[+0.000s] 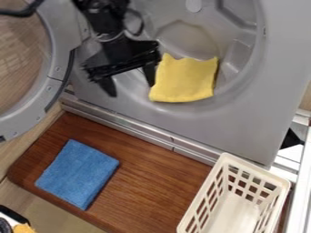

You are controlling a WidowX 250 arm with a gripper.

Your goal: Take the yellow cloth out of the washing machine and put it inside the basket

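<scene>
The yellow cloth [185, 79] is seen at the lower part of the round opening of the washing machine [279, 59], draped against the grey inner wall near the lip. The round door [56, 73] is swung open at the left of the view, so access to the opening is already given.

The gripper [129, 81] is placed in front of the opening, just beside the left edge of the cloth. Its 2 fingers are spread well apart and nothing is held between them. 1 finger is set right by the edge of the cloth; whether the fabric is touched cannot be told.

The task is judged to be at an early stage. The cloth is within easy reach, but neither of the 2 main parts, the taking out and the putting in, is done. The cloth has to be pinched, drawn out over the lip, carried across and let go inside the white basket [258, 171], which is set at the lower right, in front of the machine.

For the grasp, the fingers probably need to be shifted over the fabric before they are closed; otherwise the edge could be missed or pushed aside. A loose corner could also be caught on the basket rim. The blue cloth [77, 175], laid on the brown board [152, 191], is not called for and can be left alone.
</scene>
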